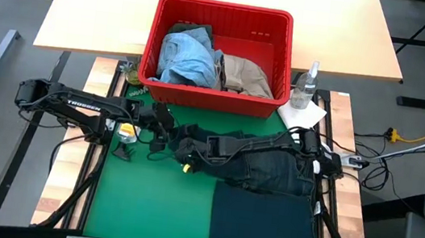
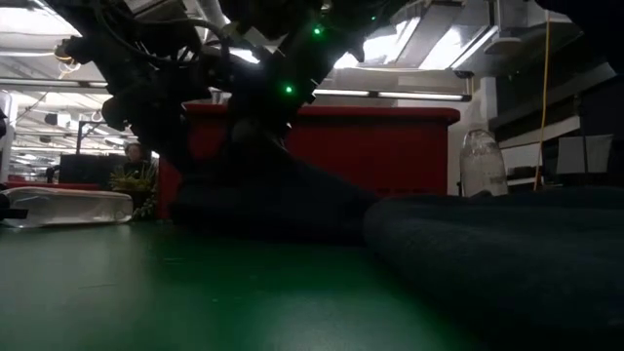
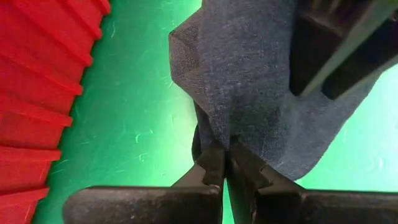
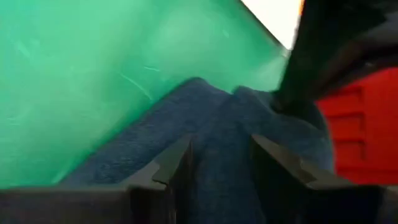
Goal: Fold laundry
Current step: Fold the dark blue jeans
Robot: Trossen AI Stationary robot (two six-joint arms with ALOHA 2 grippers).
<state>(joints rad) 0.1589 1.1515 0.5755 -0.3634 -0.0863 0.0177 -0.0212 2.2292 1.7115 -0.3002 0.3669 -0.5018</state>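
Dark navy jeans (image 1: 268, 195) lie on the green mat (image 1: 154, 201), right half, folded lower part toward the table's near edge, upper part bunched mid-table just in front of the red basket (image 1: 220, 55); left gripper (image 3: 227, 163) clenched on an edge of the jeans fabric, near mat centre; right gripper (image 4: 221, 163) beside it, fingers (image 4: 171, 163) spread around a fold of the same jeans, cloth between them; whether they pinch it I cannot tell; light blue denim (image 1: 187, 57) and beige khaki piece (image 1: 246, 74) in the basket, dark olive green piece (image 1: 193, 30) behind the denim; clear bottle (image 1: 307, 86) and white cloth (image 1: 302, 114) right of the basket.
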